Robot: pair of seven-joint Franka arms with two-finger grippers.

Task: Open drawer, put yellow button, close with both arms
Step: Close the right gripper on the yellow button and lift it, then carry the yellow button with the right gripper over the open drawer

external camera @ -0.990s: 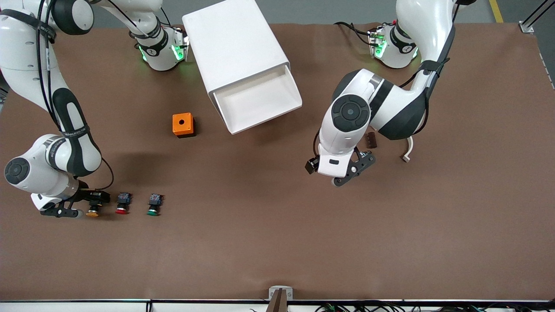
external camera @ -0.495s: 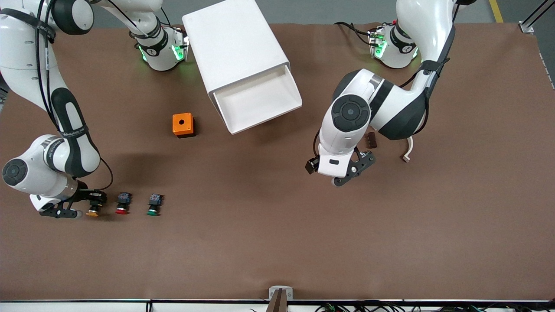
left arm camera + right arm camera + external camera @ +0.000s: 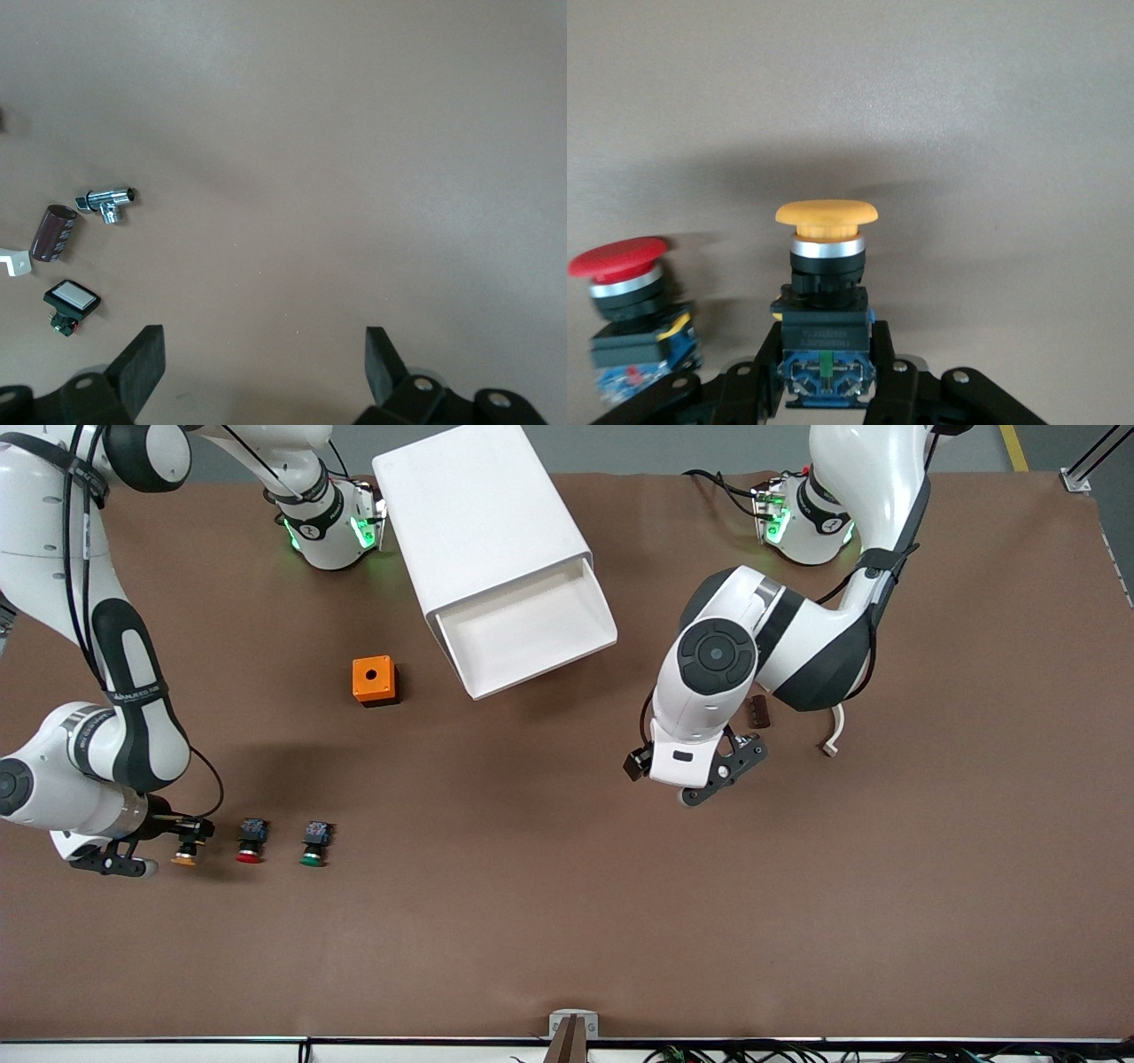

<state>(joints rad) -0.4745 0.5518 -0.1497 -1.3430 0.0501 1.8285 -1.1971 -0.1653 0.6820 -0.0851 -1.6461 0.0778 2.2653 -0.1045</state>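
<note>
Pickup of the yellow button (image 3: 826,266) is the step in hand: the right gripper (image 3: 824,376) pinches its black-and-blue body, cap outward, at the right arm's end of the table, right beside the red-capped button (image 3: 251,841) and the green-capped button (image 3: 314,843). Whether it has left the tabletop I cannot tell. The drawer (image 3: 523,633) of the white cabinet (image 3: 478,522) already stands pulled out and looks bare inside. Next, I judge, the button must be carried up and over the orange box (image 3: 374,680) and released inside that tray. The left gripper (image 3: 264,363) waits with fingers spread over bare table near the drawer.
</note>
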